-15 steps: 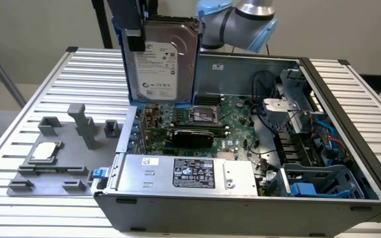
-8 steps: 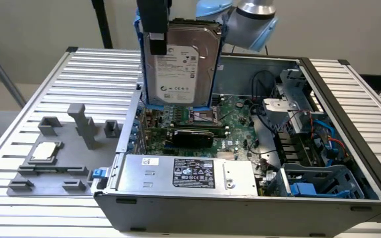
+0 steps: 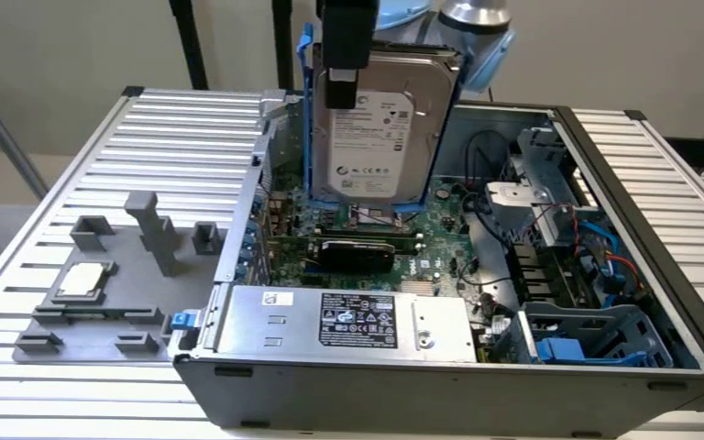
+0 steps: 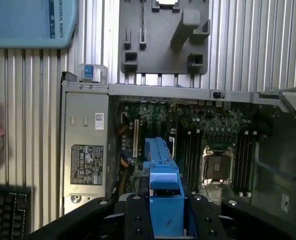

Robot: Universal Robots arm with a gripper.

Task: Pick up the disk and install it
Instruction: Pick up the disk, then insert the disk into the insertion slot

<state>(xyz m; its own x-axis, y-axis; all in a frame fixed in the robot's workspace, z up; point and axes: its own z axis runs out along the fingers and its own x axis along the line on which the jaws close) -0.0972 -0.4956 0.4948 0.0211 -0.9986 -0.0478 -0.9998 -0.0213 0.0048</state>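
Nearest the lens, the power-supply box (image 3: 340,316), grey with a black label, bedded just inside the near wall of the open computer case (image 3: 450,403). Off to the exterior view's left of the case, on the ribbed table (image 3: 181,119): a grey fixture plate (image 3: 107,307) with the small silver processor chip (image 3: 83,278) seated in it, well apart from the action.

Over the middle of the case, the disk (image 3: 383,128): up in the air, standing on edge, white label facing the exterior camera. Lower end hanging well above the motherboard (image 3: 365,247), touching nothing in there as far as can be told. Gripper (image 3: 347,46) clamped onto it from above, jaws closed tight across the blue carrier frame (image 4: 163,170), black fingers (image 4: 136,216) either side in the wrist view.

Toward the exterior view's right, inside the case's near corner, a grey-blue drive cage (image 3: 597,335).

Judging the handling: stiff, dense metal, hefty for its bulk, smooth-sided and no friend of knocks. Plastic frame likely a little springy, so best pinched across the frame's long rails, never on the label face or the bare circuit side.
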